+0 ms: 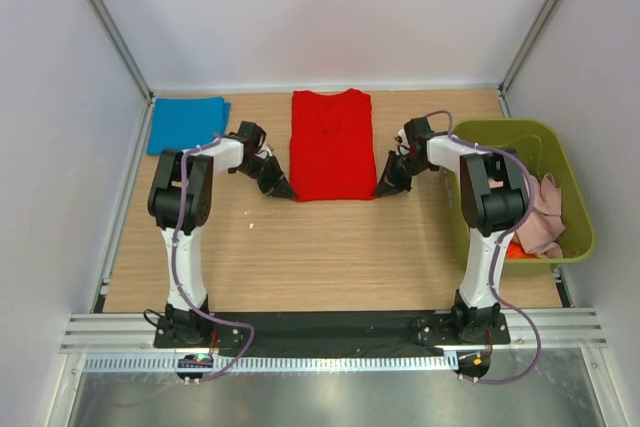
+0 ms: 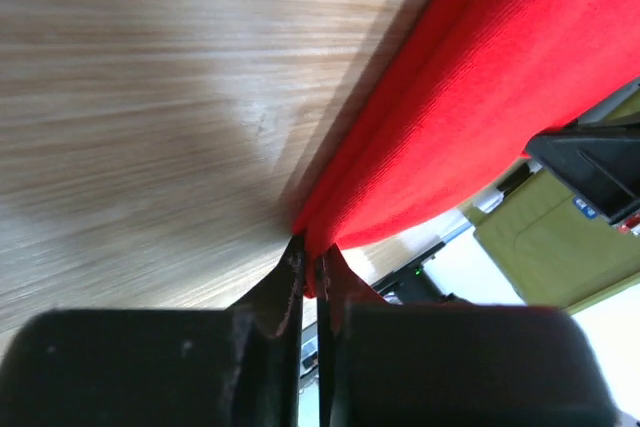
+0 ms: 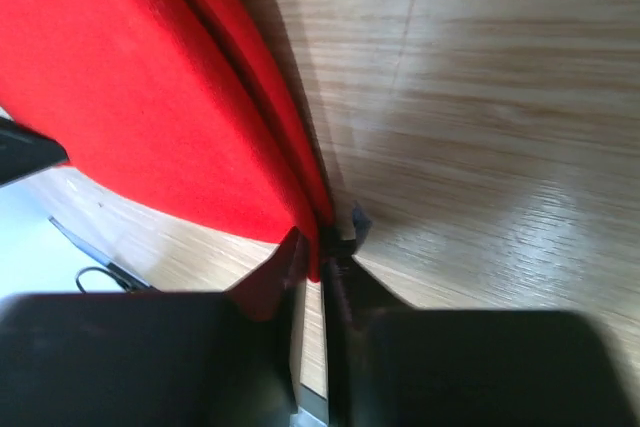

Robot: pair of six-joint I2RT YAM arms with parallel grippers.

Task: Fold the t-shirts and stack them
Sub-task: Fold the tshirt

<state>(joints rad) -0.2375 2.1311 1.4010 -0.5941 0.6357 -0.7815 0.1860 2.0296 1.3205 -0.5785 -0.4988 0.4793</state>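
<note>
**Q:** Where is the garment, and how do the pincers stand?

**A:** The red t-shirt lies flat mid-table, sides folded in, collar to the far side. The left gripper is clamped on its near left corner and the right gripper on its near right corner. Each bites only a thin edge of hem.

**Q:** What could go wrong?

**A:** With so shallow a bite, a corner may slip free on lifting. Uneven travel of the two arms would probably skew the fold.

**Q:** What is hard to make out?

**A:** How many cloth layers sit between the fingers cannot be told. In the olive bin, the pink cloth and orange cloth are partly hidden behind the right arm. The blue t-shirt lies folded at the far left, well apart.
</note>
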